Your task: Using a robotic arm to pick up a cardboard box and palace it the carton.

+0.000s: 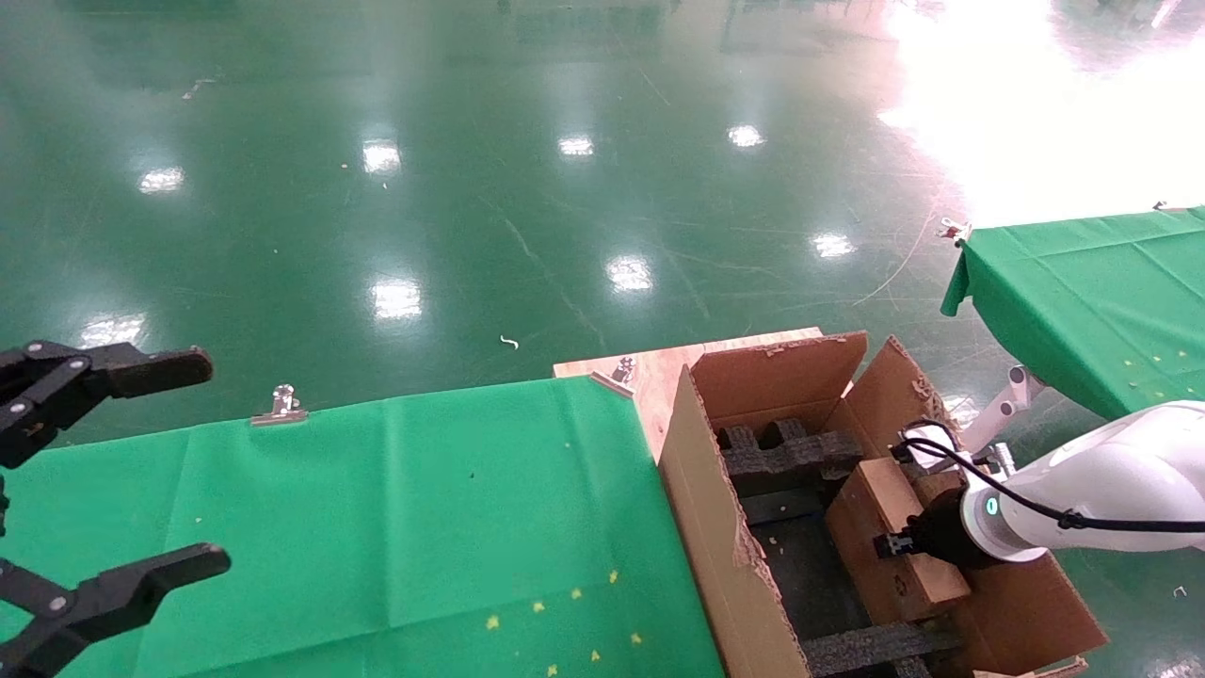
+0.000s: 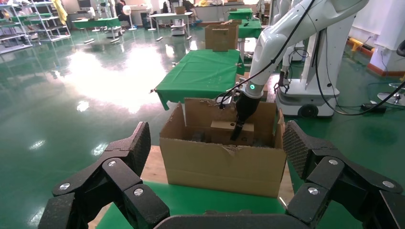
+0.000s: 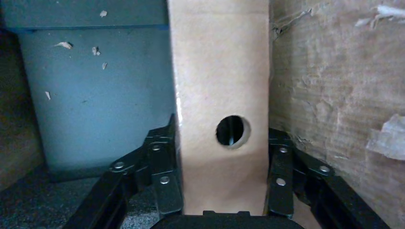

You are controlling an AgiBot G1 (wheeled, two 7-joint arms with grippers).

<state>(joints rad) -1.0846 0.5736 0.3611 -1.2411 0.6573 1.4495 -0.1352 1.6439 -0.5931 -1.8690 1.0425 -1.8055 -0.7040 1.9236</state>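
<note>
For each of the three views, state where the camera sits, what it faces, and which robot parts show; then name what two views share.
Head view: looks down from the head at the green table, the carton, both grippers.
Left wrist view: looks across its open left gripper toward the carton.
Right wrist view: inside the carton, right gripper opening around the cardboard box.
Shared: head and left wrist views show the robotic arm at the box.

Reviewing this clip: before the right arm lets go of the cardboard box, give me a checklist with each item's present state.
1. Right pincer clamped on cardboard box: no, opening.
2. Box within the carton walls: ok, head view.
3. Box beside a carton wall, narrow holed side facing the wrist: ok.
4. Box resting on the black foam inserts: cannot tell.
5. Left pincer open, parked above the green table, away from the carton: ok.
</note>
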